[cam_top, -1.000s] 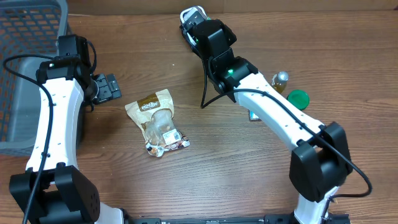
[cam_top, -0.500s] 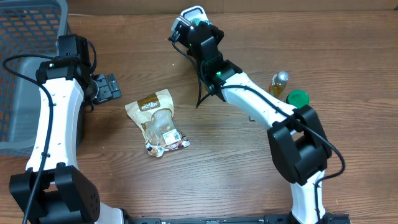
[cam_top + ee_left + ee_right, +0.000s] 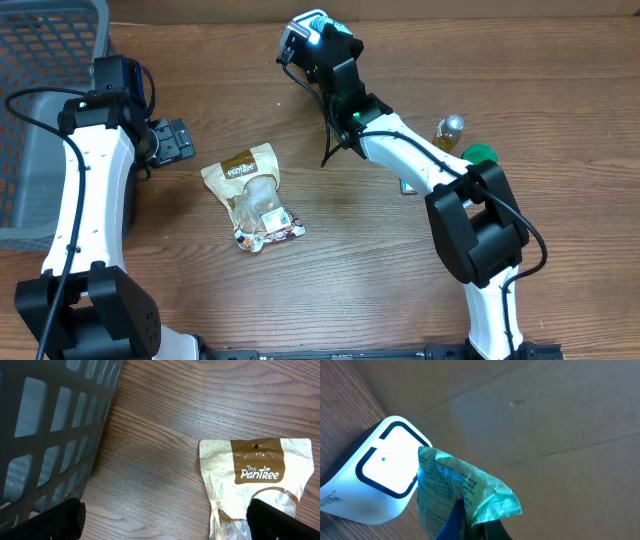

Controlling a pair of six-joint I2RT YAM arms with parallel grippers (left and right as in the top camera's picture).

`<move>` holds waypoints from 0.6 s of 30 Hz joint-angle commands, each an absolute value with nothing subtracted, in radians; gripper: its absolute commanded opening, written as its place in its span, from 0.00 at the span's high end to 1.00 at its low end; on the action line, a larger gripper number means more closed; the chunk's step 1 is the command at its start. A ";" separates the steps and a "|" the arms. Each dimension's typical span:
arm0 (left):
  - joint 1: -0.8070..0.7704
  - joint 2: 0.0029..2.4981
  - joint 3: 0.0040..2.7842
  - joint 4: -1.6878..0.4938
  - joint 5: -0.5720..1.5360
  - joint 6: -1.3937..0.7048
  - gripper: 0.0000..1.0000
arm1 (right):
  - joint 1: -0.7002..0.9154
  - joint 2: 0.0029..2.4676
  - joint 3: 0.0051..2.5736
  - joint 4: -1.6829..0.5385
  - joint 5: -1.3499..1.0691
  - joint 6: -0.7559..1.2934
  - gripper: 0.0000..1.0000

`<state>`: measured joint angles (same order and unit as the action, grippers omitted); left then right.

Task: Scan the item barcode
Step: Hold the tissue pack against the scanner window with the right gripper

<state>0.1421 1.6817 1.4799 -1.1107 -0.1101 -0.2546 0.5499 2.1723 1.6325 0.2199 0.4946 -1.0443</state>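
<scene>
Fingers on the right (image 3: 492,534) are pinching a crinkly teal plastic packet (image 3: 455,485) before the white box scanner (image 3: 380,480) so its lit window reads the barcode; left fingers (image 3: 55,520) are hanging wide open.

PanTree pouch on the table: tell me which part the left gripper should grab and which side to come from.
Probably the flat top seal of the PanTree pouch. The pouch lies face up with that thin end toward the open left gripper, while its lower half bulges with contents. Come down from the basket side, jaws straddling the top edge.
</scene>
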 commanded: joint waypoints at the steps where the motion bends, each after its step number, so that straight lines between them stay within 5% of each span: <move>1: 0.144 1.666 1.500 -1.111 -0.123 -0.243 0.00 | 0.548 2.222 1.655 0.257 0.487 -1.049 0.96; 18: 0.144 1.666 1.500 -1.111 -0.123 -0.243 0.00 | 0.548 2.301 1.655 0.279 0.473 -1.053 0.96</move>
